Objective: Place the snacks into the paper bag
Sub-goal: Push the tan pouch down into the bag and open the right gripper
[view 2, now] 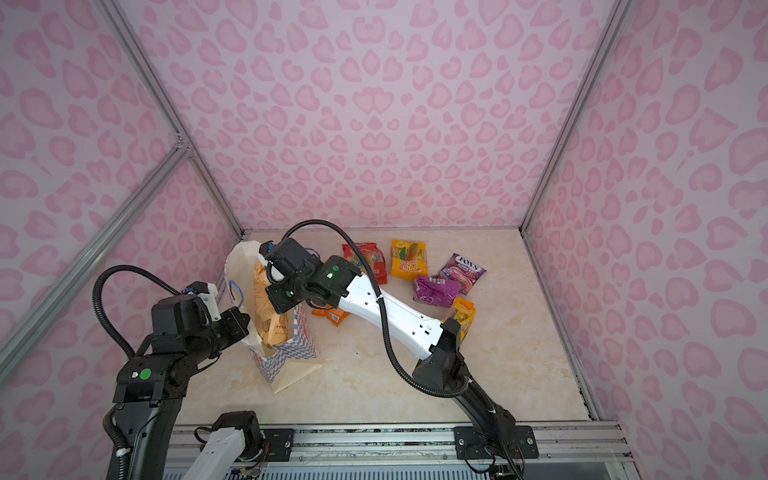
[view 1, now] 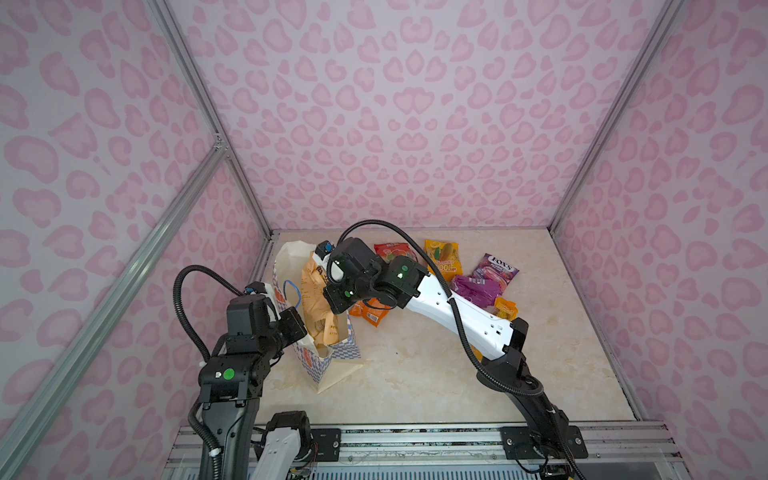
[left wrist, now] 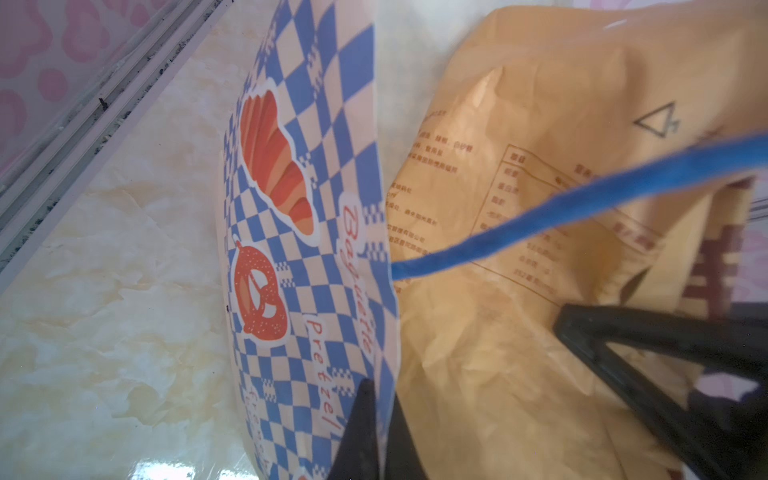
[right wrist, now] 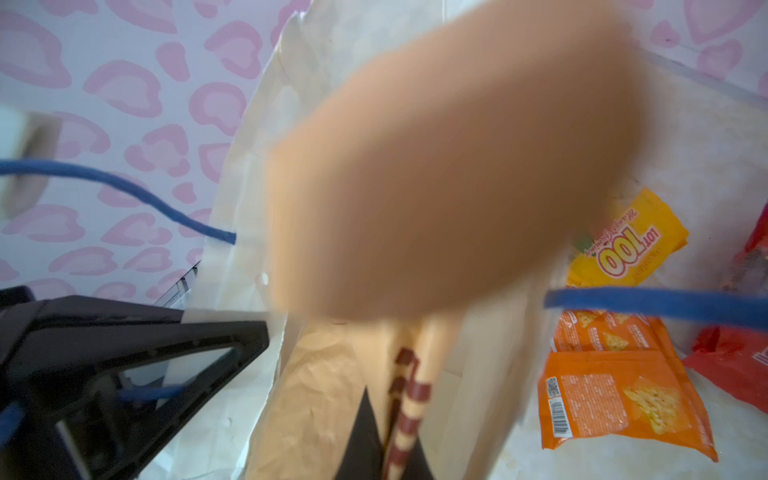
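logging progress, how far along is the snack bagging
Done: no packet shows lying fully inside. In hand: right gripper, jaws shut on a tan packet standing in the paper bag mouth; left gripper pinches its rim. Left, on the table: red packet, yellow packet, FOX'S packet, purple packet, small yellow packet, orange packet.

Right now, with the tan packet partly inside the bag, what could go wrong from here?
The tan packet, clamped in the right gripper, fills much of the mouth of the paper bag and could snag on the blue cord handle crossing it. The left gripper pinches just one wall; a downward push might crumple or tip the bag onto the orange packet beside it.
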Robot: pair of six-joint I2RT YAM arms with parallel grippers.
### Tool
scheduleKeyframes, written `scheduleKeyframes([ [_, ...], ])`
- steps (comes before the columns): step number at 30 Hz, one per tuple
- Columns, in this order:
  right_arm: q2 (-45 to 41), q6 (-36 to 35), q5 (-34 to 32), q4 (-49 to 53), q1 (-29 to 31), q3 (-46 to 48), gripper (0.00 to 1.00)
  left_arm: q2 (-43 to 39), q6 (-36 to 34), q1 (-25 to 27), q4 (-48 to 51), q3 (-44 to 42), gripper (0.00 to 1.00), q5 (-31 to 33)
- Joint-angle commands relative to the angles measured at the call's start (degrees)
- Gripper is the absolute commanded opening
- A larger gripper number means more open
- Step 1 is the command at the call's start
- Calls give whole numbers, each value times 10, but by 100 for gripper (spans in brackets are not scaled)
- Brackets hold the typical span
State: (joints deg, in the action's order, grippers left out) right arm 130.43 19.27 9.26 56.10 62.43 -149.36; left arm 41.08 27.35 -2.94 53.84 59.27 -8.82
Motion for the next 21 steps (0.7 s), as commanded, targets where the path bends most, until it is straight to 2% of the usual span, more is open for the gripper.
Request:
scheduleKeyframes([
  [1, 5, 16, 2, 28, -8, -13, 0, -3, -13, -1, -44, 0, 3, -6],
  [6, -19, 30, 2, -9, -20, -6, 0, -4, -16, 0, -43, -4, 3, -10],
  [12, -65, 42, 17, -119, -20, 27, 0, -9, -19, 0, -47, -13, 3, -21],
  [21, -27, 44, 18, -139, -11, 14, 0, -17, -20, 0, -47, -19, 3, -26],
])
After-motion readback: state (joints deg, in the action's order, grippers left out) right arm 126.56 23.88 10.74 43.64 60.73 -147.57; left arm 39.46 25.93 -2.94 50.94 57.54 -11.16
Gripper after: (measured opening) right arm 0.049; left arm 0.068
